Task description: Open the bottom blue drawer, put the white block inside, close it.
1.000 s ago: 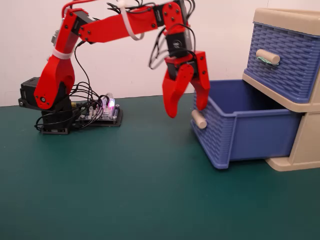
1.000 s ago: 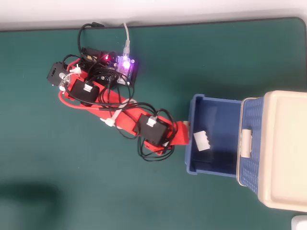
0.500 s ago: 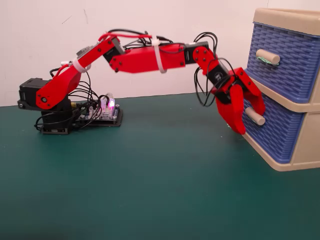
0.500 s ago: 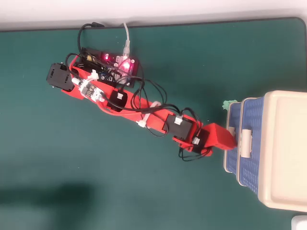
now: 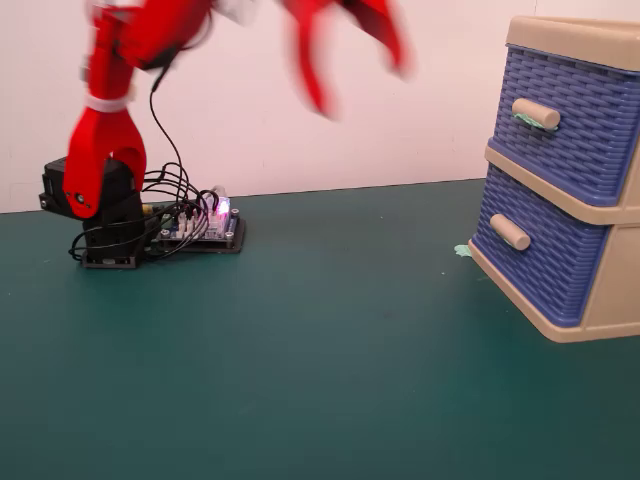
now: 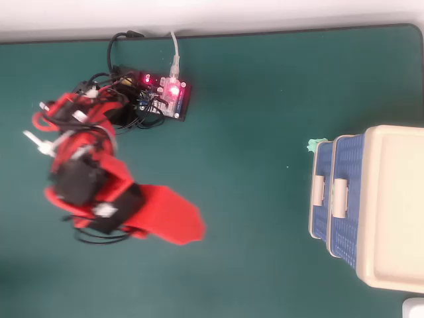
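Gripper (image 5: 350, 65) raised high, near the top edge of the fixed view, motion-blurred. Two red fingers show, splayed apart with bare wall between them, so it reads as wide and empty, though the blur makes that only probable. Overhead view shows the gripper (image 6: 173, 222) as one red wedge close to the arm's base; the jaw gap can't be read from there.

Bottom blue drawer (image 5: 527, 258) lies well off to the right of the gripper and far below it in the fixed view. It sits pushed in, front roughly flush with the beige cabinet (image 5: 600, 300). Its plain beige handle (image 5: 510, 232) juts toward the arm's side, long axis horizontal across the drawer front. Woven-pattern blue face, undamaged.

White block: not visible in either view; presumably inside the shut drawer.

Judgement: nothing left to reach for; task looks finished.
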`<state>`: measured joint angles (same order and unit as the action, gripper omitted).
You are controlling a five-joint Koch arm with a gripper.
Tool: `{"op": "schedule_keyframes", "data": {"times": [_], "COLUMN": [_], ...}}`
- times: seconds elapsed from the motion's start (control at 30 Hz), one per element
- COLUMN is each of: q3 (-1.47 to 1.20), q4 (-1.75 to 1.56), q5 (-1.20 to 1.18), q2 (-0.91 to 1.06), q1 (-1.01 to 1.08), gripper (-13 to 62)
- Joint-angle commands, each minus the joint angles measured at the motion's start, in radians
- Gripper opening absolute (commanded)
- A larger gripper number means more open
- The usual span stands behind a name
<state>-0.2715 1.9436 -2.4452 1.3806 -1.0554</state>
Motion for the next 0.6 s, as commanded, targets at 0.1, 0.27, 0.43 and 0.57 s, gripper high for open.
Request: {"op": "schedule_keyframes", "data": {"times": [0.1, 0.27, 0.43, 0.57], "q3": [-0.364, -0.899, -1.367, -1.792], "q4": [0.060, -0.051, -0.219, -0.391], "q5": [0.245, 0.663, 0.965, 0.969], "q2": [0.179, 0.462, 0.623, 0.719], "q1": [0.181, 0.531, 0.815, 0.838], "gripper": [34.3, 34.2, 34.2, 34.2]}}
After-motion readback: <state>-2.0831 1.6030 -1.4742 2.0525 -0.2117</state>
